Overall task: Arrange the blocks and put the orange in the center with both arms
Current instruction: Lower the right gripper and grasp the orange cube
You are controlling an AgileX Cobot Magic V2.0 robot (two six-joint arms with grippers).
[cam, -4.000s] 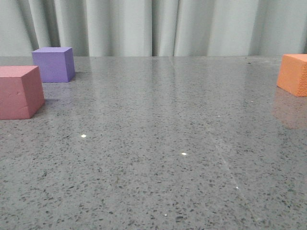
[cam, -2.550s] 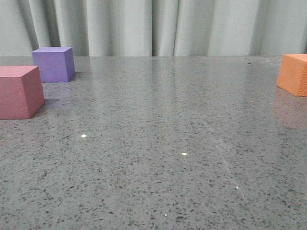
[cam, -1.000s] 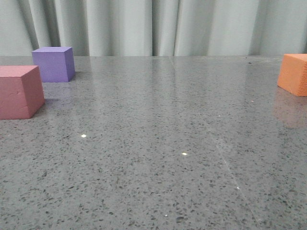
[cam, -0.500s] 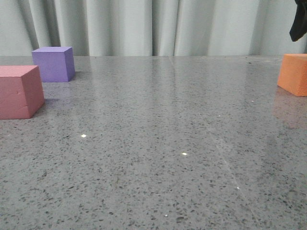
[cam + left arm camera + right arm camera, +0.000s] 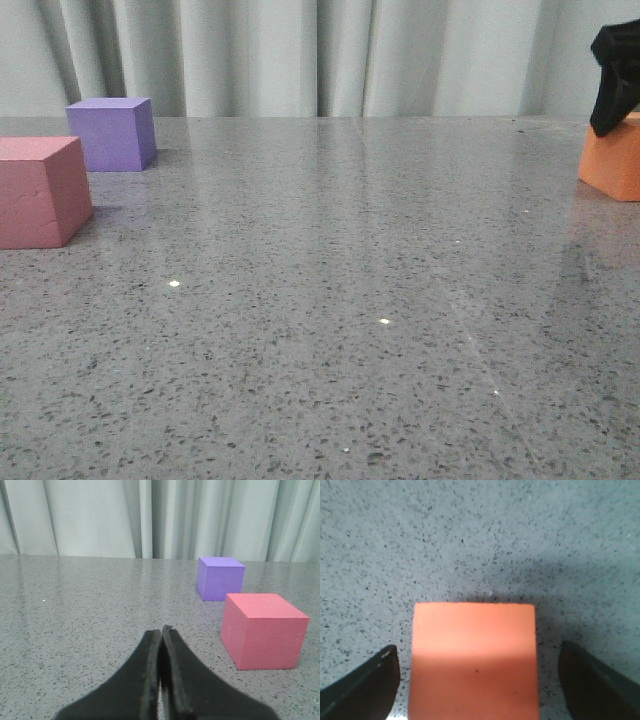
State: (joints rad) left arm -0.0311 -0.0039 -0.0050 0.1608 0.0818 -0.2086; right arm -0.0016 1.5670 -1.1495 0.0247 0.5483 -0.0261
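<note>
Right wrist view is where the orange cube point(image 5: 475, 660) gets seen from straight above, sitting on the table between the spread fingers point(image 5: 365, 685) of the right gripper point(image 5: 476, 680), with gaps on both sides, so nothing is grasped yet. In the front view only a slice of that cube point(image 5: 612, 158) is caught at the right edge, with a dark bit of the right gripper point(image 5: 614, 80) at its top. The left gripper point(image 5: 161, 680) is shown only in the left wrist view, jaws pressed together and empty, low over the table near the pink-red cube point(image 5: 262, 630) and purple cube point(image 5: 220, 577). Grey speckled stone table point(image 5: 330, 300), glossy, pale curtain point(image 5: 300, 55) behind.
</note>
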